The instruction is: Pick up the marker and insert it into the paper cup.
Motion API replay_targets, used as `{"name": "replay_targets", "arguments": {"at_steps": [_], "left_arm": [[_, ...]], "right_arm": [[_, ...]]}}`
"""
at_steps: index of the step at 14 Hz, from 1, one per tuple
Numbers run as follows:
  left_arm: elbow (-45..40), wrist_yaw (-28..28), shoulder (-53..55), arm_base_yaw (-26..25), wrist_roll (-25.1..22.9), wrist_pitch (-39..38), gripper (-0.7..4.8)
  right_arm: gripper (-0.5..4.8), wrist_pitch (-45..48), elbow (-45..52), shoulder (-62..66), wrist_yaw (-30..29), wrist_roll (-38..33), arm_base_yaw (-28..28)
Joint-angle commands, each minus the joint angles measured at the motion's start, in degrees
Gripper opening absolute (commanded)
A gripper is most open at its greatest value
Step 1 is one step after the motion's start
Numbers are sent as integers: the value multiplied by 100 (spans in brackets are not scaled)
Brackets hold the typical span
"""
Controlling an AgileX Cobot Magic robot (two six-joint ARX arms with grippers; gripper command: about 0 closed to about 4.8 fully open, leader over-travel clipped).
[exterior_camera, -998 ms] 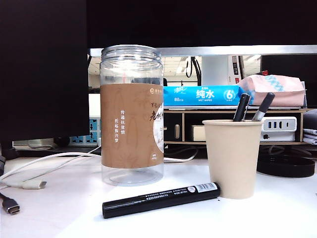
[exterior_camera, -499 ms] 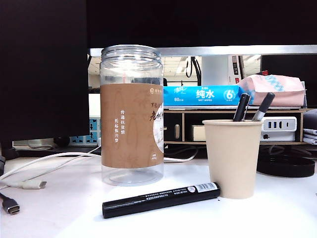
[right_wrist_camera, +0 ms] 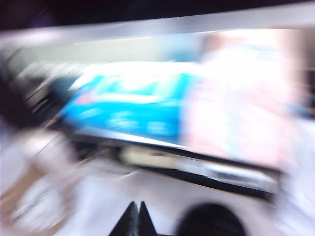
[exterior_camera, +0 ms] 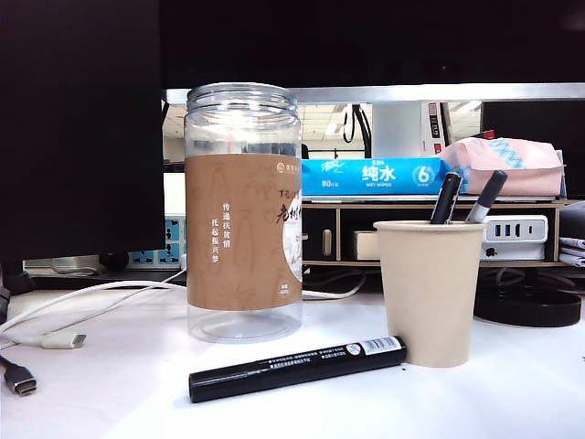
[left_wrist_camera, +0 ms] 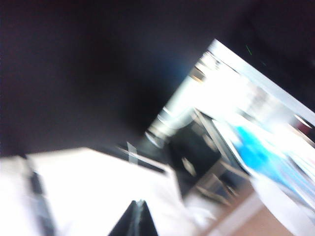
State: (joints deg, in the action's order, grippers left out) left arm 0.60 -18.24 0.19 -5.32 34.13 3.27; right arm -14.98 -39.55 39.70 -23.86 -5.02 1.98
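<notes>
Marker (exterior_camera: 297, 369) is lying flat on the white table (exterior_camera: 110, 393), in front of everything else in the exterior view. Long axis is running roughly left-right w/ a slight tilt: barcode-label end is sitting higher and farther back at right, nearly touching the base of the paper cup (exterior_camera: 430, 293); plain black end is pointing left and toward the camera. Fine white print is showing along the barrel.

Paper cup is standing upright at right of centre, rim up, w/ two other dark pens (exterior_camera: 464, 198) leaning inside it, tips sticking out above the rim. Clear jar (exterior_camera: 243, 212) w/ brown label is standing upright just behind the marker's left half, apart from the cup. Nothing is lying over the marker; cup is flanking one end and jar is crowding it from behind.

White cable (exterior_camera: 64, 315) and a dark plug (exterior_camera: 18, 377) are lying at far left, well apart from the marker. Behind: blue wipes pack (exterior_camera: 379, 176) and pink pack (exterior_camera: 505, 166) on a shelf (exterior_camera: 430, 206), dark screen (exterior_camera: 82, 128) at left.

Neither arm is appearing in the exterior view. Left gripper (left_wrist_camera: 137, 220) is showing only as a dark tip, fingers pressed together, holding nothing; view badly blurred. Right gripper (right_wrist_camera: 135, 219) is likewise closed on nothing, fingertips meeting, facing the blurred blue and pink packs.
</notes>
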Motion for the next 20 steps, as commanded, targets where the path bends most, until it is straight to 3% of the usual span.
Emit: {"name": "replay_targets", "arguments": {"at_steps": [1,3,5,6,8,11,16,20], "left_arm": [[59,-498,0,-2,452,-151,-5],[240,-929,2,15,396,-647,-5],[428,-807,2,243,-11,-1099,-5],[461,-704,2,396,-131,-1163,-5],[636,-697,39,680,-321,-1606,-5],[658,-903,120,1137,-203,-1792,-5],[664,-898,531,1952,-522,-2168,-5],[931,-859,1353,2203,-1436,-2310,-5]], "right_arm": [[8,-892,-1257,1215,-774,422,323],[8,-1921,-2083,2048,-450,1198,1172],[8,-2424,-2603,2669,297,1628,2138],[8,-2514,-2763,2879,313,1628,2380],[7,-2844,-3056,3285,109,1631,2769],[7,-3338,-3174,3560,105,1862,3281],[8,-3716,-3189,4050,195,2076,4079],[8,-3685,-3228,4629,343,2291,4697]]}}
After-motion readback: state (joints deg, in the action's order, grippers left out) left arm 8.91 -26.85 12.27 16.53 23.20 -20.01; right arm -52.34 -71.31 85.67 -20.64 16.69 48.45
